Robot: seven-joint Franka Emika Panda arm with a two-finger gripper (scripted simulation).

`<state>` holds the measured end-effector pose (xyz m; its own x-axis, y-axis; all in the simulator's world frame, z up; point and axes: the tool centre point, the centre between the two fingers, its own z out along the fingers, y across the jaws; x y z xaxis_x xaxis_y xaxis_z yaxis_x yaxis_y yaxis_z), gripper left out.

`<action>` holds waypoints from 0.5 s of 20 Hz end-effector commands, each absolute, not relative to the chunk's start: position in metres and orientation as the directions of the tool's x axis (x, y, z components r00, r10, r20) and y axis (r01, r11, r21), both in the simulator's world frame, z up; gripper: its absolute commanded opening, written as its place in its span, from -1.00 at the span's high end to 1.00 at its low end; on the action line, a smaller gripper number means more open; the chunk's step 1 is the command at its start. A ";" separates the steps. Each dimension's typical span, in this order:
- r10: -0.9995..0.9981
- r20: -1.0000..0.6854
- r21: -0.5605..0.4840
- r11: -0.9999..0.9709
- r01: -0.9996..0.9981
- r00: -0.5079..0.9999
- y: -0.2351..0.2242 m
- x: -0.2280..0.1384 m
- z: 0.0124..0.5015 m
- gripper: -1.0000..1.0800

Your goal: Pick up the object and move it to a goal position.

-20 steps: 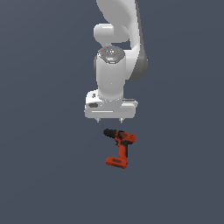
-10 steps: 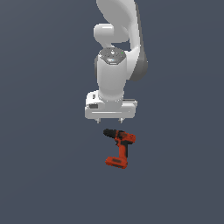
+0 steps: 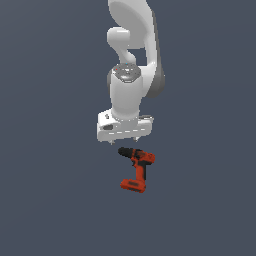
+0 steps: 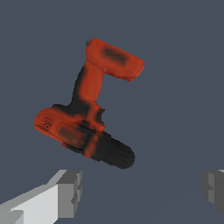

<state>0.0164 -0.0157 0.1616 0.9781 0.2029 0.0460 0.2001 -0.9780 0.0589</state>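
Note:
The object, a red-orange power drill (image 3: 138, 167), lies on its side on the dark floor. Its black chuck (image 3: 124, 151) points toward the exterior view's left, and its flat battery base (image 3: 134, 185) is nearer the camera. My gripper (image 3: 122, 142) hangs just above the chuck end, open and holding nothing. In the wrist view the drill (image 4: 85, 118) lies ahead of the two grey fingertips (image 4: 70, 192), which stand far apart. My gripper (image 4: 142, 190) has only floor between its fingers, and the chuck (image 4: 114, 152) is closest to them.
The white arm (image 3: 131, 55) rises straight above the gripper. All around the drill is plain dark grey floor (image 3: 205, 200), with no other object in view.
The arm and hand have come down a little toward the drill. The drill has not moved, and the fingers remain apart.

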 end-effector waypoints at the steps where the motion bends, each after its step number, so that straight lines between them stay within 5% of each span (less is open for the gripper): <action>1: 0.263 0.044 0.063 -0.964 0.260 0.964 -0.018 0.015 0.153 -1.00; 10: 0.519 0.044 0.073 -0.854 0.515 0.854 -0.021 0.010 0.117 -1.00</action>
